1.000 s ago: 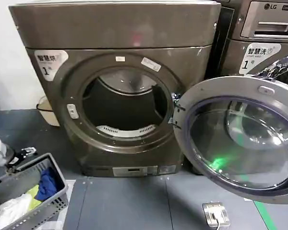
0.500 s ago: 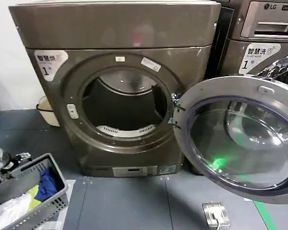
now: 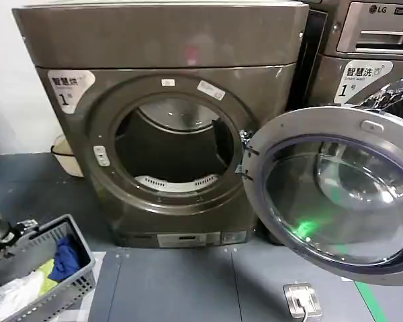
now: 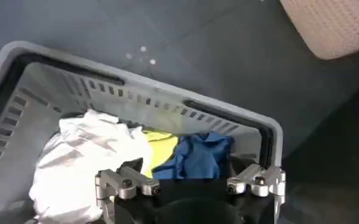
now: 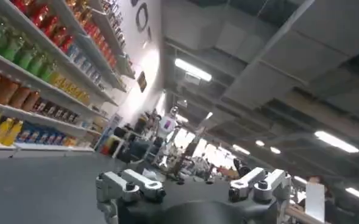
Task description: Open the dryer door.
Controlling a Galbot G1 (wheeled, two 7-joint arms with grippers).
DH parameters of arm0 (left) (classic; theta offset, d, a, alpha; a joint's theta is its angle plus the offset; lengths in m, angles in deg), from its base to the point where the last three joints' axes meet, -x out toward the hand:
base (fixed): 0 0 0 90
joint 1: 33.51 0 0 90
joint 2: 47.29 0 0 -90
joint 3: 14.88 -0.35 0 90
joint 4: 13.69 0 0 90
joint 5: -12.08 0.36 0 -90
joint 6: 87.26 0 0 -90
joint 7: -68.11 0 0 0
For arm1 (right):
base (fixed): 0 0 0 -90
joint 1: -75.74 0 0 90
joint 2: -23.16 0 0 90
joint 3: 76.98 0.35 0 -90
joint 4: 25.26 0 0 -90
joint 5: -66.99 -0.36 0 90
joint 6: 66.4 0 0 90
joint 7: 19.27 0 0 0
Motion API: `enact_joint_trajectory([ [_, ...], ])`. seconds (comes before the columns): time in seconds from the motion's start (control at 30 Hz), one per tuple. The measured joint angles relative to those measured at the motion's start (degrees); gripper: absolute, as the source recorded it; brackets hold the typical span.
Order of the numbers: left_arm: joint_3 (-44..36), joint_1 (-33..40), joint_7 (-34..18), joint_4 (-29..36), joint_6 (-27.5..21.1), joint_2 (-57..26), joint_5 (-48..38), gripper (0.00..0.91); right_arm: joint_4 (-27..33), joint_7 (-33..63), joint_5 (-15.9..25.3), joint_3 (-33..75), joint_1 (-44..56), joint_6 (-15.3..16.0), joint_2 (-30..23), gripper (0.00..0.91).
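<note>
The dryer (image 3: 161,40) is a dark bronze-grey front loader with a white "1" sticker. Its round porthole (image 3: 174,147) is uncovered and the drum inside is visible. The dryer door (image 3: 302,131) stands swung wide to the right on its hinge, grey inner side and tinted glass facing me. My left gripper (image 3: 0,235) is low at the far left, well away from the door, open over a laundry basket (image 4: 149,91), nothing between its fingers. My right gripper (image 5: 191,189) is open, pointing up at a ceiling.
The grey laundry basket (image 3: 37,238) with white, yellow and blue clothes sits on the floor at front left. An LG machine (image 3: 369,40) stands right of the dryer, behind the open door. A beige tub (image 3: 67,157) is at the dryer's left. A small metal fitting (image 3: 301,300) lies on the floor.
My left gripper has drawn back left and down, nearly out of the head view's edge. The door and dryer have not moved.
</note>
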Motion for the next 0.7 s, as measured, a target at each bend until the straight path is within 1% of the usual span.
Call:
enact_joint_trajectory([
  [0.5,2.0,-2.57,-0.98,0.0,0.0,-0.49,-1.77,0.907,0.0,0.13,0.74,-0.34,-0.74,0.11,0.0,0.907],
  [0.7,2.41,-3.22,-0.86,0.12,0.0,-0.52,-1.0,0.907,0.18,0.14,0.78,-0.42,-0.76,0.07,0.0,0.907],
])
